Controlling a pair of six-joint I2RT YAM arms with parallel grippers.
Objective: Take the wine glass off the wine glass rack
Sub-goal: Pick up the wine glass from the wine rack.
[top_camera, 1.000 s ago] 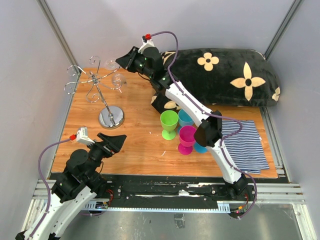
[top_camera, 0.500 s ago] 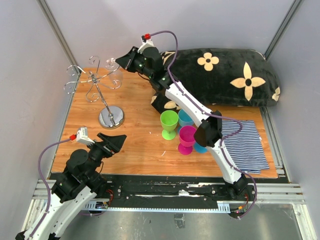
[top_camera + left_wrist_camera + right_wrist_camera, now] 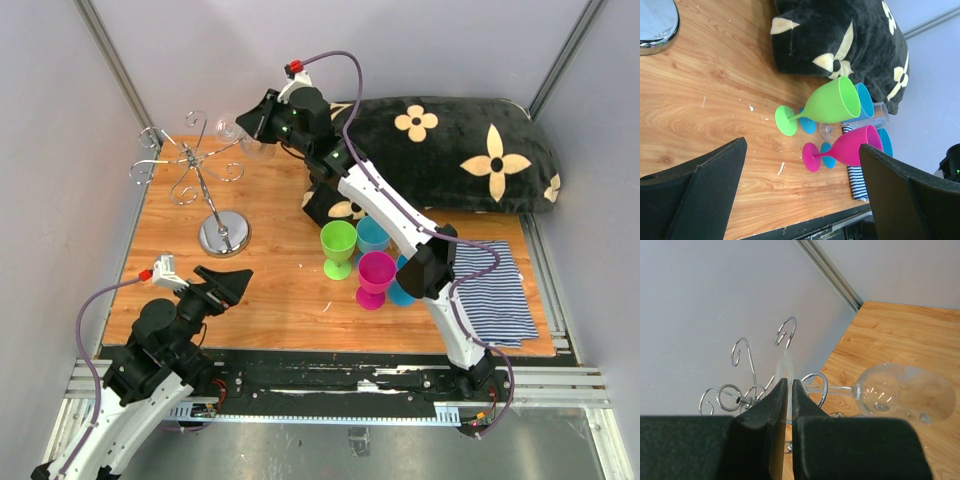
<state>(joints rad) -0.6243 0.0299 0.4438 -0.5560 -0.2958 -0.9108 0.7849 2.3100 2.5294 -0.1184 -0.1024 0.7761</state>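
The wine glass (image 3: 905, 390) lies tipped sideways at an arm tip of the wine glass rack (image 3: 205, 190), at the counter's (image 3: 280, 300) far left. Its foot is pinched edge-on in the nearly closed right gripper (image 3: 240, 127). Whether the stem is free of the hook cannot be told. Walls stand close behind and to the left, and open wood stretches toward the near edge. A flowered cushion (image 3: 450, 150) and coloured goblets (image 3: 374, 275) sit to the right. The left gripper (image 3: 225, 280) hangs wide open and empty near the front edge.
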